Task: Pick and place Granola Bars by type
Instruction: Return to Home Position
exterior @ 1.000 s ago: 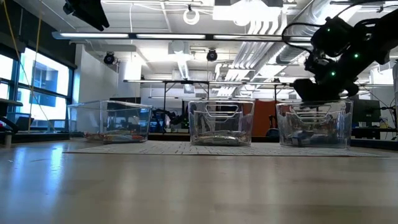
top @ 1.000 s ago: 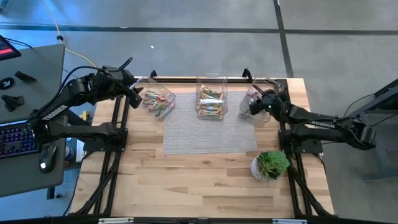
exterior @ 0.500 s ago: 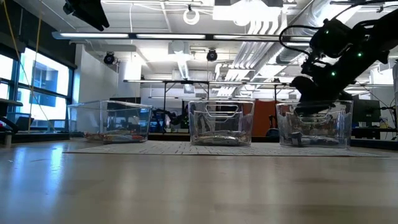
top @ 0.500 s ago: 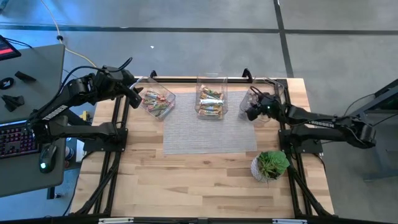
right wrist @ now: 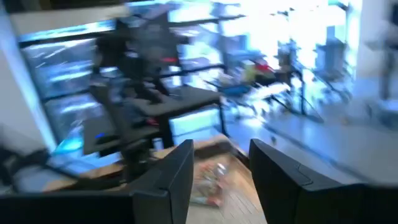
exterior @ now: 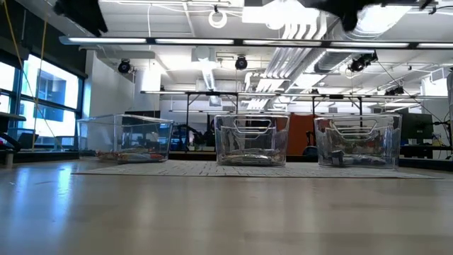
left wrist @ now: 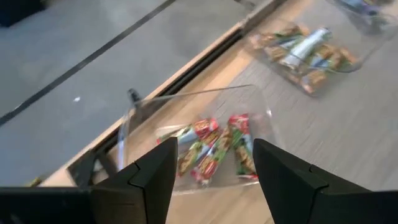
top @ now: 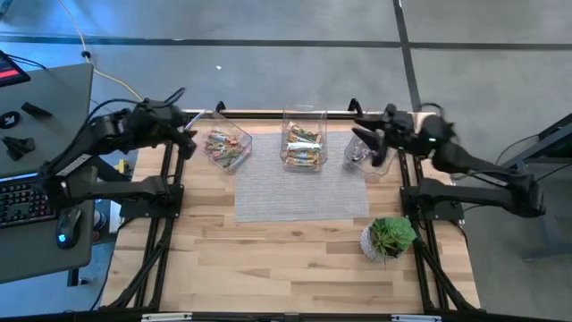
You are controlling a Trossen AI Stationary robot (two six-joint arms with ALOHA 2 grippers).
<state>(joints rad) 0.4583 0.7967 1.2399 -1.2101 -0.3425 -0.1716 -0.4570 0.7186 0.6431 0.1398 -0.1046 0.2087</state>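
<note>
Three clear bins stand in a row at the far side of the table. The left bin [top: 225,148] holds several red-green Granola Bars [left wrist: 211,152]. The middle bin [top: 304,143] holds several mixed bars [left wrist: 305,45]. The right bin [top: 371,154] has a few bars on its floor [exterior: 340,157]. My left gripper [top: 189,136] hovers open above and to the left of the left bin, pointing down at it [left wrist: 214,146]. My right gripper [top: 362,136] is raised high over the right bin, pointing level toward the table's left, open with nothing between its fingers [right wrist: 221,146].
A grey mat [top: 299,188] lies in front of the bins. A small green potted plant [top: 389,237] stands at the right, near the right arm's base. A desk with a keyboard [top: 22,201] is beyond the table's left edge. The near half of the wooden table [top: 268,268] is bare.
My right gripper has risen out of the right bin, well above its rim, and tipped up from pointing down into the bin to pointing level toward the table's left. The bins and bars have stayed in place.
</note>
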